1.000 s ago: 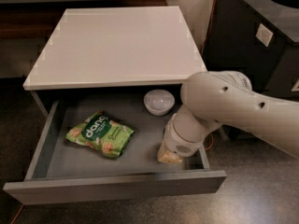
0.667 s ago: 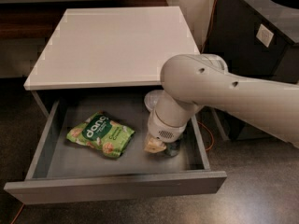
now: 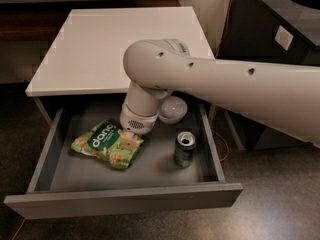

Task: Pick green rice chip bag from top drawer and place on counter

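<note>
The green rice chip bag (image 3: 106, 144) lay flat, left of centre, in the open top drawer (image 3: 150, 173). The pincer (image 3: 132, 134) hung at the bag's right end, tucked under the wrist; whether spread or closed, I could not tell. Further right stood a dark green can (image 3: 184, 148).

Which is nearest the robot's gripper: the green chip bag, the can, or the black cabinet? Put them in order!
The gripper is down in the top drawer.
1. green rice chip bag, right at it, left side.
2. can, to the right in the drawer.
3. black cabinet, far right, outside.
</note>
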